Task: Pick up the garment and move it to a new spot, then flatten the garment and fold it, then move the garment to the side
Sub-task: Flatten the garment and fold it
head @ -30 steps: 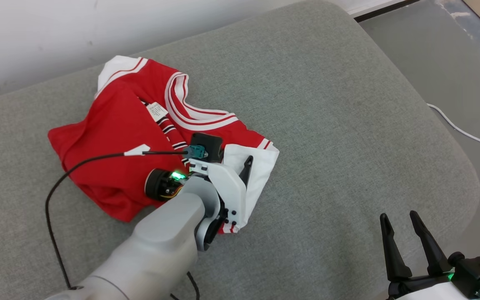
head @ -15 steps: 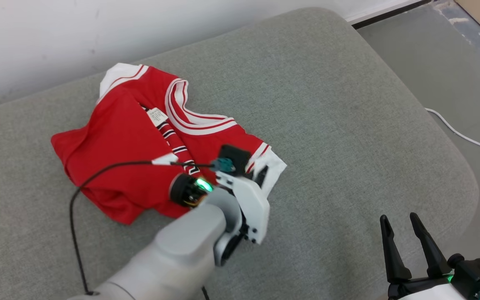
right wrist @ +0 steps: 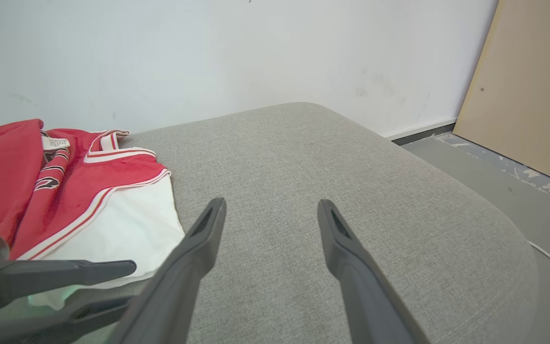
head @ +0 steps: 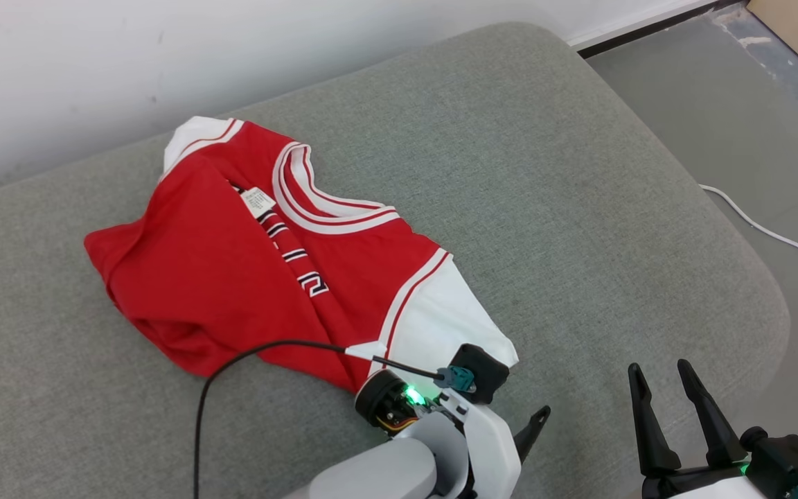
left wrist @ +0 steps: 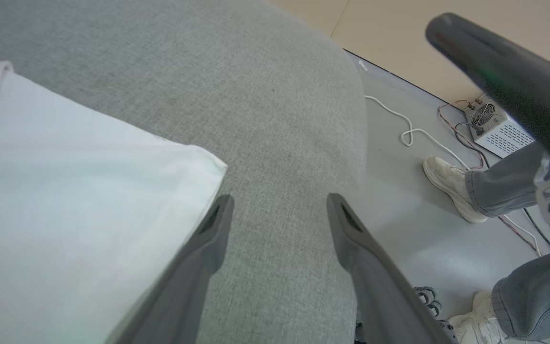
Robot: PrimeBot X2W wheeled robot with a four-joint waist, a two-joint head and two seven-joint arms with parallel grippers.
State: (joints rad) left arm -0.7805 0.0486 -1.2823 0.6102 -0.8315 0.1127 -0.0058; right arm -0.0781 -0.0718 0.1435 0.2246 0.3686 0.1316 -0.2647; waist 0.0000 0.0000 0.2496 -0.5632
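Two tools are released and empty. The left tool (left wrist: 280, 200) has its fingers spread over bare cushion (head: 579, 208), just beside the corner of the white sleeve (head: 440, 319); contact with the fabric cannot be determined. The red jersey (head: 246, 277) lies rumpled on the cushion's left rear area, collar toward the wall (head: 233, 55), sleeve laid out toward the robot. The right tool (head: 659, 367), fingers spread, hangs over the near right of the cushion, well apart from the jersey. A white cable (head: 766, 229) lies on the floor (head: 717, 104).
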